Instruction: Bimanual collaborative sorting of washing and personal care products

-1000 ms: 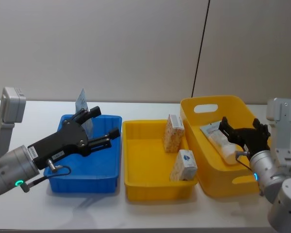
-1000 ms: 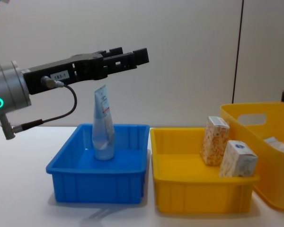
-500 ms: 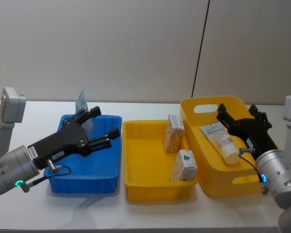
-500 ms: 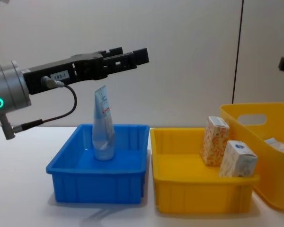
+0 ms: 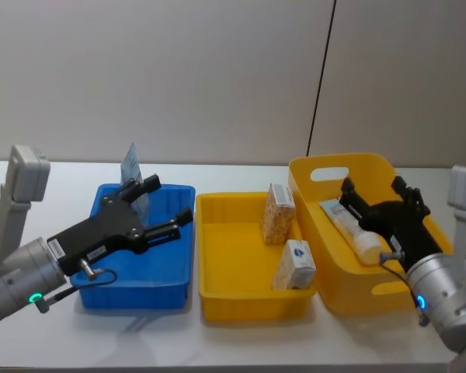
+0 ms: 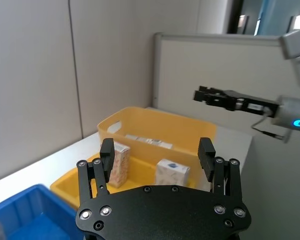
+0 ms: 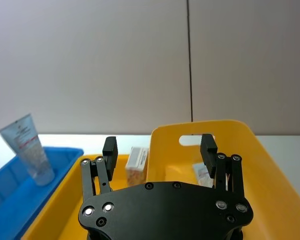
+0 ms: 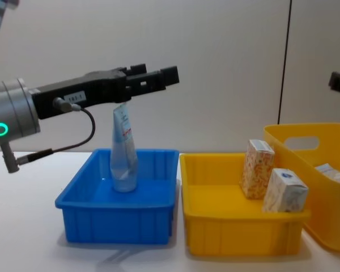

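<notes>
A pale-blue tube (image 8: 123,154) stands upright in the blue bin (image 8: 116,224); it also appears as the tube (image 7: 31,151) at the far side of the right wrist view. My left gripper (image 5: 168,200) hovers open and empty over that bin, above and beside the tube. An orange-speckled carton (image 5: 278,212) and a white-blue carton (image 5: 295,264) stand in the yellow tray (image 5: 252,303). Another tube (image 5: 356,228) lies in the tall yellow basket (image 5: 342,291). My right gripper (image 5: 373,188) hangs open and empty above the basket, over that tube.
The three containers stand in a row on the white table (image 5: 217,342), blue at the left, the yellow tray in the middle, the basket at the right. A grey wall runs behind them. Bare table lies in front of the bins.
My right gripper has risen a little higher above the tube in the yellow basket, and the tube stays lying there. The left arm has shifted slightly.
</notes>
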Robot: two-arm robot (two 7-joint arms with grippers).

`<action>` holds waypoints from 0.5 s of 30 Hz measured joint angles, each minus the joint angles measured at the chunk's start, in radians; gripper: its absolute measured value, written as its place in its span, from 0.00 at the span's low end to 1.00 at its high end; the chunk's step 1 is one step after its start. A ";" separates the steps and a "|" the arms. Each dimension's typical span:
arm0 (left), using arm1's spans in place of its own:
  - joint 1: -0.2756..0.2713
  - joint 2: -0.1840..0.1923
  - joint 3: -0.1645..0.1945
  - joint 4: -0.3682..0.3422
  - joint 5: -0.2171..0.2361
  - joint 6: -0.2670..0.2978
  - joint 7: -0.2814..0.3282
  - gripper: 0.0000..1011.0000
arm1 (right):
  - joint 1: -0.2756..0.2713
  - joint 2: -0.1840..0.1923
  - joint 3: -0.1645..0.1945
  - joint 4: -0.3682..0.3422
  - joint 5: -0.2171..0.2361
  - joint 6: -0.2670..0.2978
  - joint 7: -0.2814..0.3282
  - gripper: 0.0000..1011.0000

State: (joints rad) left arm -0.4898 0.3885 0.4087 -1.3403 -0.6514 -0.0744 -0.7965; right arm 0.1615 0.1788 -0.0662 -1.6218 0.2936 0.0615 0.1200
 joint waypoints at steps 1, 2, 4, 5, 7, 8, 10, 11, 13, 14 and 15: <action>0.003 0.000 0.001 -0.003 0.005 0.001 0.009 0.99 | -0.014 0.012 -0.012 -0.012 0.000 -0.002 -0.004 0.99; 0.009 0.000 0.002 -0.010 0.016 0.003 0.028 0.99 | -0.021 0.019 -0.019 -0.017 0.000 -0.004 -0.007 0.99; 0.018 -0.001 0.004 -0.021 0.033 0.007 0.057 0.99 | -0.035 0.031 -0.031 -0.028 -0.001 -0.006 -0.011 0.99; 0.022 -0.001 0.004 -0.026 0.040 0.008 0.069 0.99 | -0.042 0.038 -0.038 -0.034 -0.001 -0.007 -0.013 0.99; 0.028 -0.001 0.005 -0.032 0.051 0.010 0.087 0.99 | -0.071 0.064 -0.064 -0.059 -0.002 -0.012 -0.022 0.99; 0.034 -0.001 0.006 -0.040 0.063 0.012 0.107 0.99 | -0.077 0.070 -0.070 -0.064 -0.002 -0.013 -0.024 0.99; 0.041 -0.001 0.008 -0.047 0.074 0.015 0.128 0.99 | -0.092 0.083 -0.084 -0.076 -0.003 -0.015 -0.028 0.99; 0.044 -0.001 0.008 -0.051 0.080 0.016 0.137 0.99 | -0.107 0.096 -0.097 -0.088 -0.003 -0.017 -0.032 0.99; 0.054 -0.002 0.010 -0.062 0.097 0.020 0.168 0.99 | -0.128 0.115 -0.116 -0.105 -0.004 -0.021 -0.039 0.99; 0.057 -0.002 0.011 -0.065 0.103 0.021 0.178 0.99 | -0.133 0.120 -0.122 -0.110 -0.004 -0.021 -0.040 0.99; 0.064 -0.002 0.012 -0.073 0.115 0.023 0.198 0.99 | -0.139 0.126 -0.127 -0.114 -0.005 -0.022 -0.042 0.99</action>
State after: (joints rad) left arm -0.4262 0.3867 0.4202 -1.4132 -0.5362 -0.0511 -0.5984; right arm 0.0224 0.3045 -0.1931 -1.7363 0.2890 0.0390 0.0782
